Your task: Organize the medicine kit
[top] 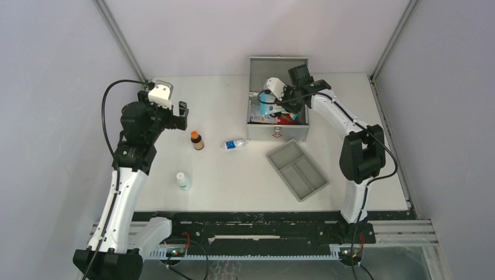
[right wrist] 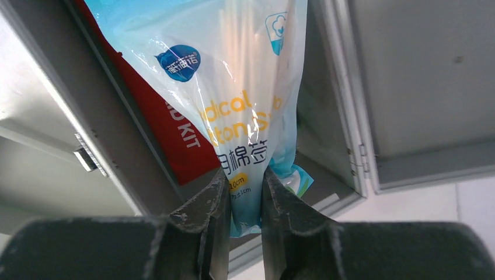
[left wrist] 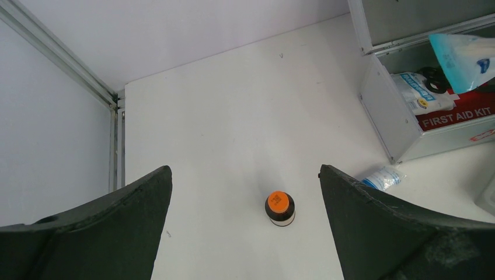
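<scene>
The medicine kit (top: 278, 130) stands open at the back of the table, its lid (top: 279, 71) raised; the left wrist view shows its side wall (left wrist: 382, 108). My right gripper (right wrist: 244, 181) is shut on the lower end of a blue-and-white bag of cotton swabs (right wrist: 233, 87), held over the open box (right wrist: 52, 128). That bag (top: 268, 108) hangs above a red first aid pouch (left wrist: 455, 116) inside the box. My left gripper (left wrist: 245, 170) is open and empty, hovering above the table at the left (top: 182, 114), with a brown bottle with an orange cap (left wrist: 279, 208) below it.
The brown bottle (top: 197, 140) stands left of the kit. A small clear blue-printed packet (top: 234, 143) lies beside it. A white bottle (top: 183, 181) stands nearer the front. A shallow grey three-compartment tray (top: 297, 170) lies askew in front of the kit.
</scene>
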You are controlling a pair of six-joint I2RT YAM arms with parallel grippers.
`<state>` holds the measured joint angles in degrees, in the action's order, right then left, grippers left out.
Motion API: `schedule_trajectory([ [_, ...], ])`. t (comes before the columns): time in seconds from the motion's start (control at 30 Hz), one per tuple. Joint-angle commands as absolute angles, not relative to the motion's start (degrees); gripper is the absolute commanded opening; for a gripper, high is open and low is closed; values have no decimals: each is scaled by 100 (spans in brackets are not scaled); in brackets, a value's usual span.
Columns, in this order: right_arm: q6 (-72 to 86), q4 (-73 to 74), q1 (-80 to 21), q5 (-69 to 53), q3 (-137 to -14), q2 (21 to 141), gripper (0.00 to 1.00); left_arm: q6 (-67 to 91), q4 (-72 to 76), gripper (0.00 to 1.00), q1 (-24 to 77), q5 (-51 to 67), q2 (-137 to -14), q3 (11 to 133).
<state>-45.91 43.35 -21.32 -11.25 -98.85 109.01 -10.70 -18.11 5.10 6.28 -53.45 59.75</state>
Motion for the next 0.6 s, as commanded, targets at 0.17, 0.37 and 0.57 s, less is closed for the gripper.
schedule_trajectory([
  [0.17, -5178, 4420, -2023, -929, -10081, 11484, 23, -1134, -1705, 100, 479, 716, -5194, 5845],
  [0.37, -5373, 4652, -2021, -1035, -10020, 11646, 28, -1144, -1696, 100, 476, 709, -5203, 5845],
  [0.57, -5517, 4702, -2013, -1047, -9826, 11531, 32, -1143, -1705, 100, 483, 700, -5174, 5837],
])
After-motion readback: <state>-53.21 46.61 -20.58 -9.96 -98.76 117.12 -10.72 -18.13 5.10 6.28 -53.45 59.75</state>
